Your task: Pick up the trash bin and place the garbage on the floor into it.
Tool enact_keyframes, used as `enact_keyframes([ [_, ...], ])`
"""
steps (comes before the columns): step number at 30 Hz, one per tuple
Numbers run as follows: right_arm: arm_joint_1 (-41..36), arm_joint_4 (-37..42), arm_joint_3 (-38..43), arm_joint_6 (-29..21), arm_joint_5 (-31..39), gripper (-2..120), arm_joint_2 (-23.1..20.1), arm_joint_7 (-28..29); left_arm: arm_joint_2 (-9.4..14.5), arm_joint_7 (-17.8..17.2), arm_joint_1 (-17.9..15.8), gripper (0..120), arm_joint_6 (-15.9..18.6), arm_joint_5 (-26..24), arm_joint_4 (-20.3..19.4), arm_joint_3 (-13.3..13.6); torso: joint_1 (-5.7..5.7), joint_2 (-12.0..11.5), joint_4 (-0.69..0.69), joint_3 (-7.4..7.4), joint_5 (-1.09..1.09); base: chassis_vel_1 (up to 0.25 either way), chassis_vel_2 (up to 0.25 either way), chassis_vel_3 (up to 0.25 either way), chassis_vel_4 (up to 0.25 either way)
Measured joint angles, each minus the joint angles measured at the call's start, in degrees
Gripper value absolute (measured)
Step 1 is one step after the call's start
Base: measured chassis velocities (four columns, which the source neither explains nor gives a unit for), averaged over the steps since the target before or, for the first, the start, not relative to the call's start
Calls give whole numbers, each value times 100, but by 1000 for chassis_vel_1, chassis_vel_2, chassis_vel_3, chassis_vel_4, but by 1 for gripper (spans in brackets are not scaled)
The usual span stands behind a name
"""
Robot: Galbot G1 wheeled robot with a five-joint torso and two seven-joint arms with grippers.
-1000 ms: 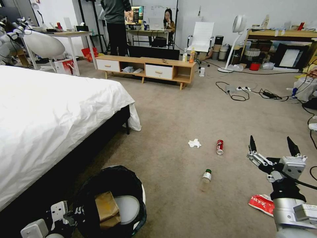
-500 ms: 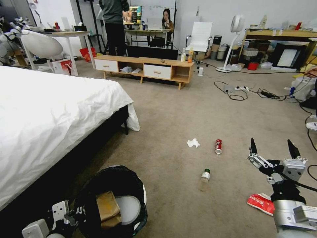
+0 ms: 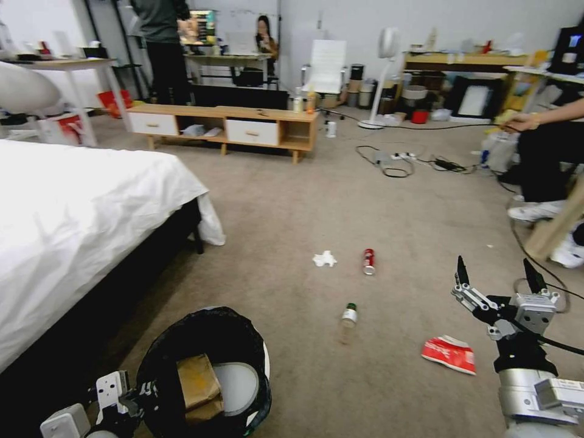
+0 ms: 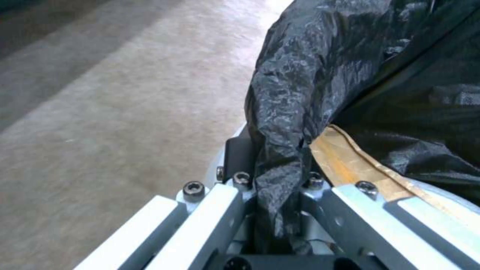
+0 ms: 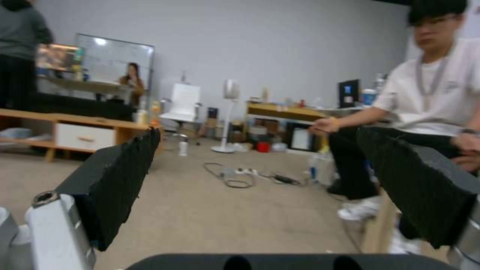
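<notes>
pinching trash bin [image 4: 280,123] rim between left fingers [image 4: 240,168].

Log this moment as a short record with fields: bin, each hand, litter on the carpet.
bin: trash bin held at its bag-covered rim by the left hand, brown paper piece inside
right hand: right hand open, raised, empty
litter on floor: tissue, soda can, bottle, snack wrapper

Left gripper [image 3: 131,404] low, clamped — right gripper [image 3: 497,275] raised, fingers spread.
</notes>
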Motion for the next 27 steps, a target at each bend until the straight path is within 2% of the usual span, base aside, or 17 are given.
enact_keyframes([
  [9,7,-47,-53,50,-4,100,-14,-4,-7,-56,-1,2,-21,-61,7,-37,0,0,-3,0,0,-100,-103,-106,-107],
  [13,28,-90,-159,109,19,100,-15,-23,-10,-128,7,2,-37,-99,7,-96,0,0,4,0,0,0,0,0,0],
  [18,37,-128,-190,185,36,100,-28,-83,-11,-159,10,2,-40,-122,7,-130,0,0,0,0,0,0,0,0,0],
  [27,65,-190,-193,333,24,100,-32,-156,-11,-180,13,2,-41,-153,-1,-157,0,0,0,0,0,0,0,0,0],
])
